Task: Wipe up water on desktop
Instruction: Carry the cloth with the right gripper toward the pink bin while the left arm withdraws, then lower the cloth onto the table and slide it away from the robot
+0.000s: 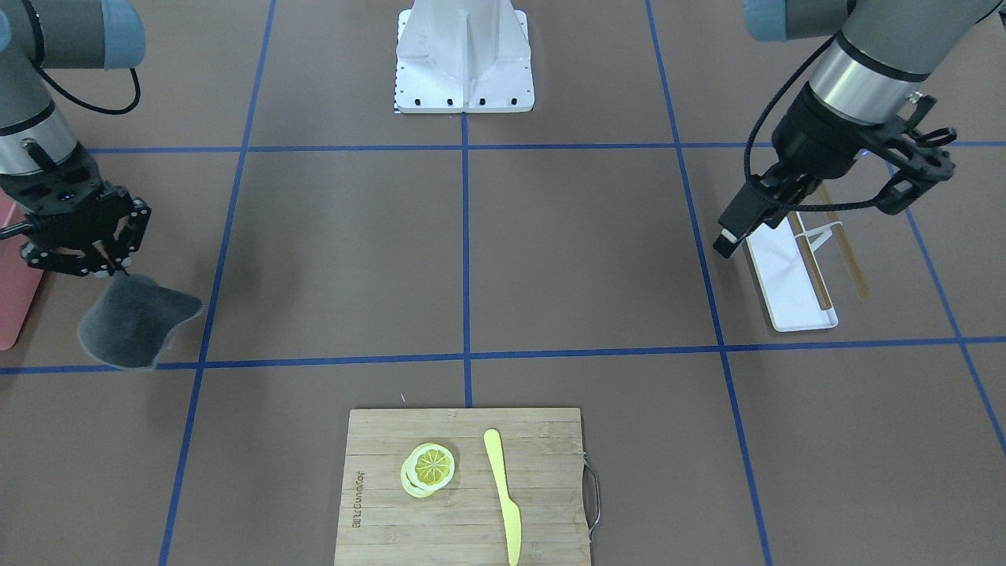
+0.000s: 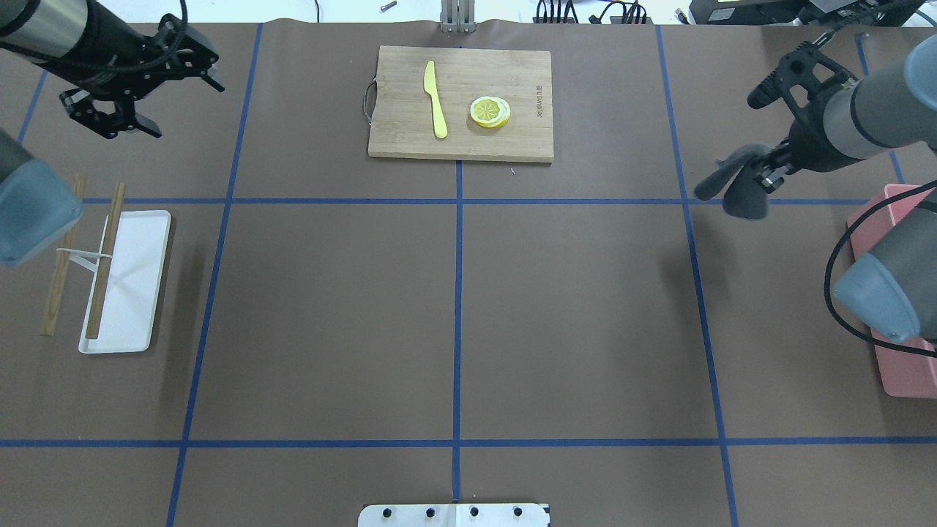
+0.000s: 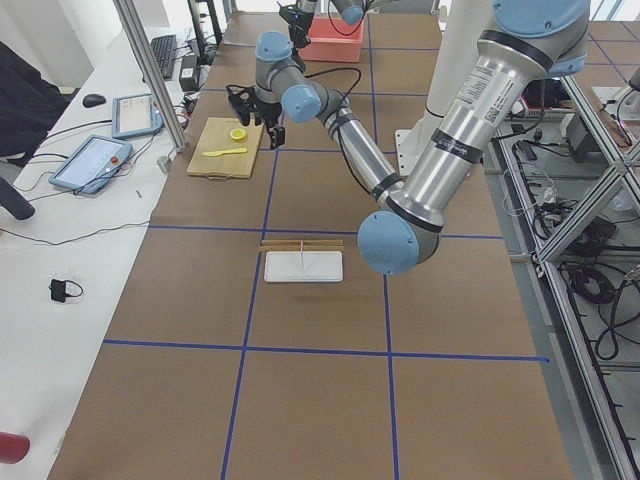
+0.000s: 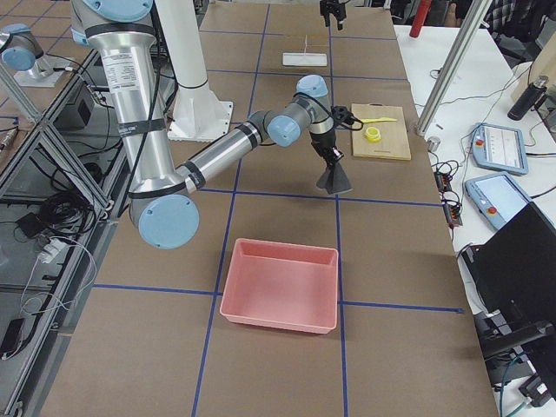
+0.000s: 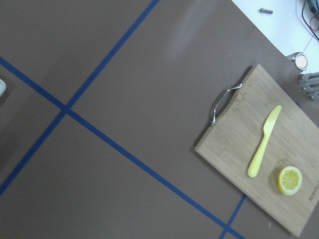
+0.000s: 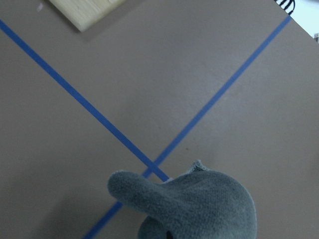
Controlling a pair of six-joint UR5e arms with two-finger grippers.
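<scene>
A: While the right end effector (image 2: 768, 174) pinches the grey cloth (image 2: 736, 189), where does it hang?
B: Over a blue tape crossing on the tabletop (image 2: 571, 307), right side, far half. The cloth droops below the fingers. Cannot tell whether its lower edge touches.
A: Left end effector (image 2: 187, 110)?
B: Fingers spread, holding nothing, raised near the far left corner, well apart from the cloth.
A: Edges?
B: Cutting board (image 2: 461, 102) lies at the far edge, centre. Pink bin (image 2: 904, 366) sits at the right edge, beside the right arm's elbow. White tray (image 2: 135, 293) lies toward the left edge. The broad brown middle lies between them.
A: Contents?
B: Board carries a yellow knife (image 2: 435, 99) and lemon slices (image 2: 490, 112), apart. Tray holds one wooden chopstick (image 2: 106, 256) along its outer side. A second chopstick (image 2: 64, 256) lies on the tabletop just beside it, and a thin white piece (image 2: 79, 256) crosses both.
</scene>
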